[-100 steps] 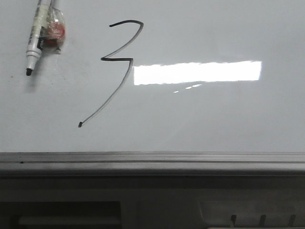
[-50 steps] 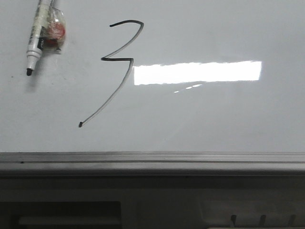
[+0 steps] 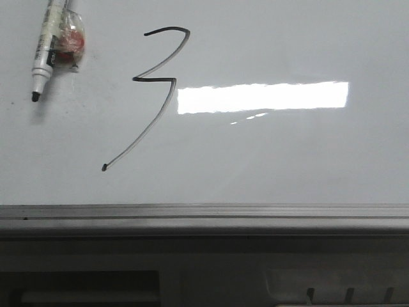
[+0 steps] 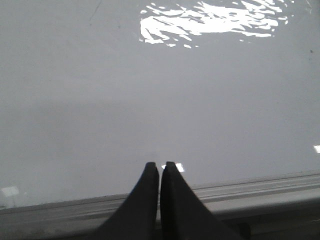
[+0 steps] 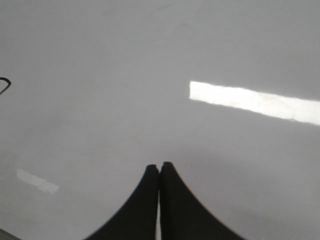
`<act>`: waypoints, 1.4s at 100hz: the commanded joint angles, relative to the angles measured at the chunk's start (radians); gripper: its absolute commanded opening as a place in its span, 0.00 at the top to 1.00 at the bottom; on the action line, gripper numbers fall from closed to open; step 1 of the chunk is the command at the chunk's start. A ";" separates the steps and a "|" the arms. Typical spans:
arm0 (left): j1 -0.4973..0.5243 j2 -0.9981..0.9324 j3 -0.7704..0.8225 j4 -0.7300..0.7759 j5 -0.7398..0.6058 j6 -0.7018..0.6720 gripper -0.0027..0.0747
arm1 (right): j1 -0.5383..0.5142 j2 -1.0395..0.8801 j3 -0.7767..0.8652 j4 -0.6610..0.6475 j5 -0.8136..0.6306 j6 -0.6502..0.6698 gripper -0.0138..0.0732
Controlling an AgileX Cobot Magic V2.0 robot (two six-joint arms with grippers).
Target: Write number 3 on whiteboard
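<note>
The number 3 (image 3: pixel 153 80) is drawn in thin black line on the whiteboard (image 3: pixel 287 153), with a long slanted tail that ends in a dot at lower left. A white marker (image 3: pixel 43 54) with a black tip hangs at the board's upper left, wrapped in clear tape with a red patch. My left gripper (image 4: pixel 160 165) is shut and empty over the board near its lower rail (image 4: pixel 260 187). My right gripper (image 5: pixel 160 165) is shut and empty over bare board; a bit of black line (image 5: pixel 4 85) shows at that view's edge. Neither gripper shows in the front view.
A bright rectangular light reflection (image 3: pixel 262 97) lies to the right of the 3. A grey metal rail (image 3: pixel 204 217) runs along the board's lower edge, with a dark shelf and slots (image 3: pixel 348 295) below it.
The front view's whole picture, the 3, the marker and the reflection alike, has slid slightly to the left. Nothing else differs.
</note>
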State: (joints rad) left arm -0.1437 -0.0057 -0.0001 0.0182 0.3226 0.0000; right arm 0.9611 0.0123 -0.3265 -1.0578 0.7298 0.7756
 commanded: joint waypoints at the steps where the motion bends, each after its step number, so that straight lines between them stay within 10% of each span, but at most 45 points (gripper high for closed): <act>1: 0.001 -0.023 0.011 -0.001 -0.079 -0.007 0.99 | -0.083 0.051 -0.021 0.056 -0.145 -0.098 0.89; 32: 0.001 -0.023 0.011 -0.001 -0.079 -0.007 0.99 | -0.719 0.202 0.041 0.872 -0.562 -0.741 0.89; 50: 0.001 -0.023 0.011 -0.001 -0.079 -0.007 0.99 | -0.965 0.197 0.233 0.910 -0.874 -0.755 0.89; 99: 0.001 -0.023 0.011 -0.001 -0.081 -0.007 0.99 | -0.994 -0.036 0.363 0.910 -0.399 -0.755 0.89; 140: 0.001 -0.023 0.011 -0.001 -0.081 -0.007 0.99 | -0.994 -0.038 0.363 0.910 -0.419 -0.755 0.89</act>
State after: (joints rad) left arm -0.1437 -0.0057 -0.0001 0.0182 0.3208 0.0000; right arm -0.0273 -0.0104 0.0061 -0.1454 0.3262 0.0334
